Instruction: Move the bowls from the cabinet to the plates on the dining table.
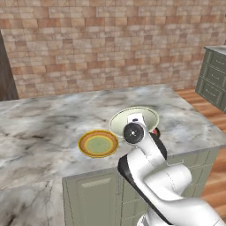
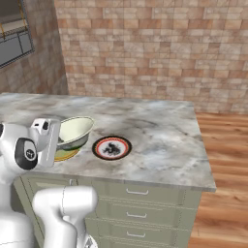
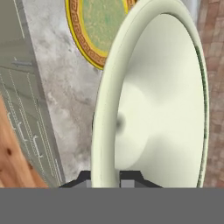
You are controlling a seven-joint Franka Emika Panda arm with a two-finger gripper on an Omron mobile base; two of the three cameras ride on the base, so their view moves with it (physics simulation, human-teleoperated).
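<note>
Cream bowl (image 3: 153,100) clenched at its rim by the tool (image 3: 105,179), between yellow plate (image 1: 98,144) and dark plate (image 2: 112,147).

Arm (image 1: 152,172) bent forward; end effector (image 3: 105,180) clamped shut on cream bowl (image 3: 153,100) rim.

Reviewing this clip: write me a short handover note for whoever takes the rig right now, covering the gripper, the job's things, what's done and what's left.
Gripper: shut on the rim of the cream bowl, carrying it over the dining table.
Cream bowl: tilted in the grip, held between the two plates; whether it touches anything below cannot be told.
Orange-rimmed plate: on the marble top near the front edge, nothing on it.
Dark plate: beside it on the same top, nothing on it.
Done: one bowl has been brought over the table.
Left: set this bowl on a plate, then put a second bowl on the other plate.
</note>
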